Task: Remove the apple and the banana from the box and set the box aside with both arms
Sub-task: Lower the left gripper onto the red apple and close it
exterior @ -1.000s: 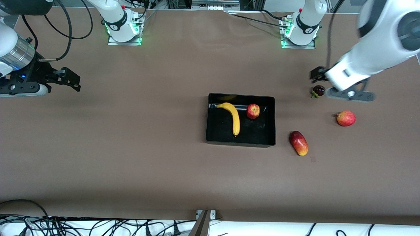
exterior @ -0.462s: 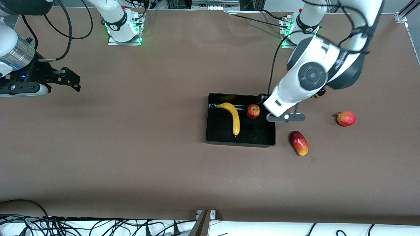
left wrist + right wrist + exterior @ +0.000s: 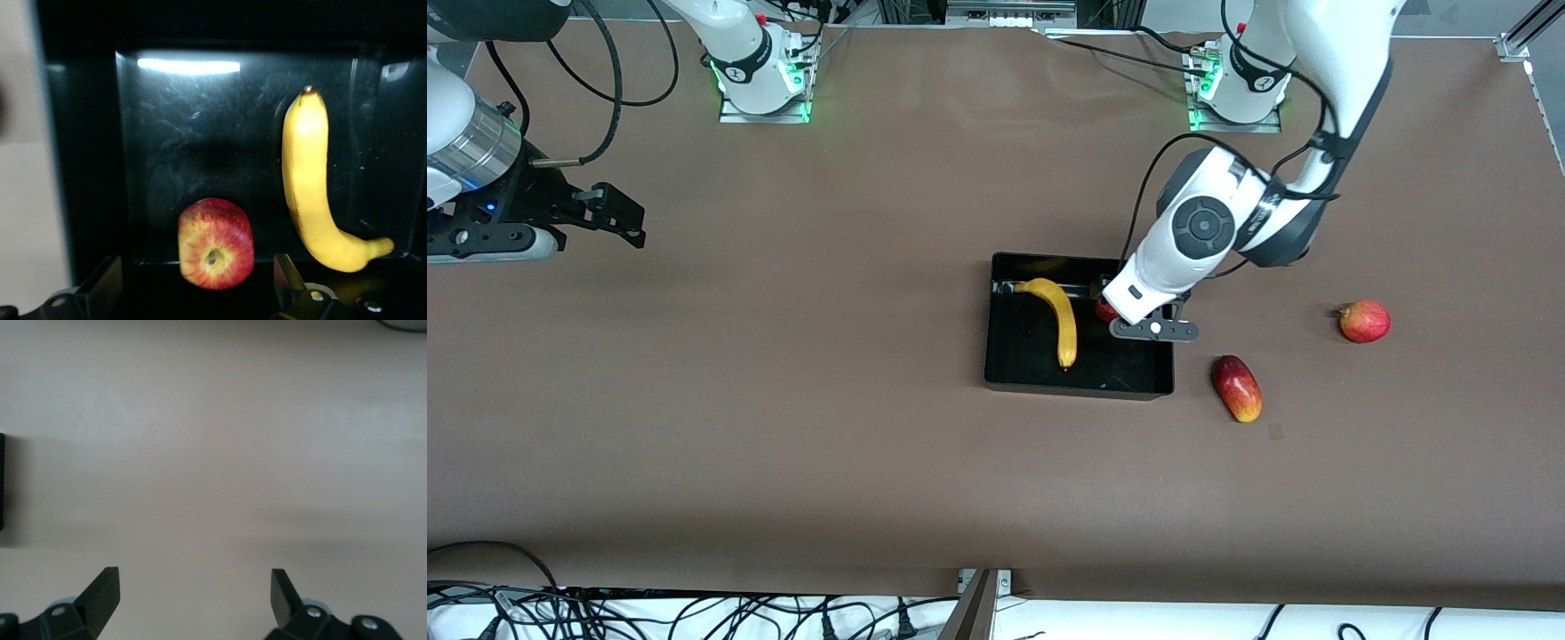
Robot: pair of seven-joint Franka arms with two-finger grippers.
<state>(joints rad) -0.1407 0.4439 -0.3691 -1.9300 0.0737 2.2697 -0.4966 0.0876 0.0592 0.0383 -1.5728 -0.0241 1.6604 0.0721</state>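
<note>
Swinging in from its own end of the table, the left gripper [image 3: 197, 297] now hangs over the box [image 3: 1079, 384], right above the apple [image 3: 215, 243] — fingers spread wide, holding nothing. Inside the box, the banana [image 3: 1056, 316] lies beside the apple, the two apart. On the bare table toward the left arm's end sit the mango [image 3: 1236, 388] and a round red fruit [image 3: 1364, 320]. The right gripper [image 3: 193, 600] waits over bare table at its own end, fingers open too.
</note>
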